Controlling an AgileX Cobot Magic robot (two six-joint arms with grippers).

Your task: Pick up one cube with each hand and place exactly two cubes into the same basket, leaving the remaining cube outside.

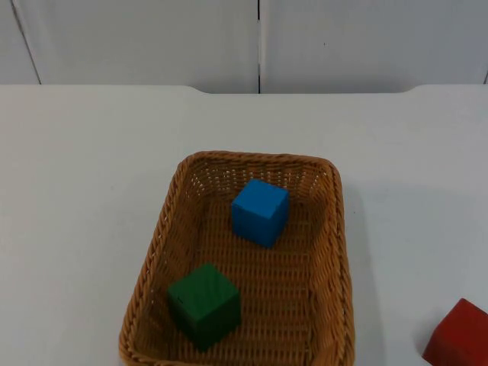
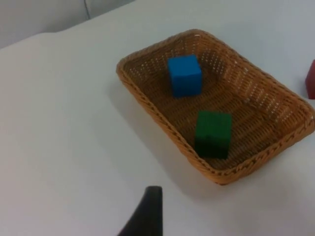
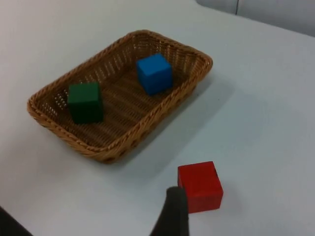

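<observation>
A brown wicker basket (image 1: 335, 229) stands in the middle of the table. Inside it sit a blue cube (image 1: 260, 211) toward the far end and a green cube (image 1: 203, 305) toward the near end, apart from each other. A red cube (image 1: 460, 335) rests on the table to the basket's right, outside it. My left gripper (image 2: 147, 211) hangs back over the bare table, away from the basket (image 2: 147, 101) with its blue cube (image 2: 185, 74) and green cube (image 2: 212, 133). My right gripper (image 3: 172, 214) is held high, well above the red cube (image 3: 200, 186), with the basket (image 3: 147, 125) farther off.
The white table top (image 1: 84, 191) runs wide on both sides of the basket and ends at a grey partition wall (image 1: 152, 38) behind it.
</observation>
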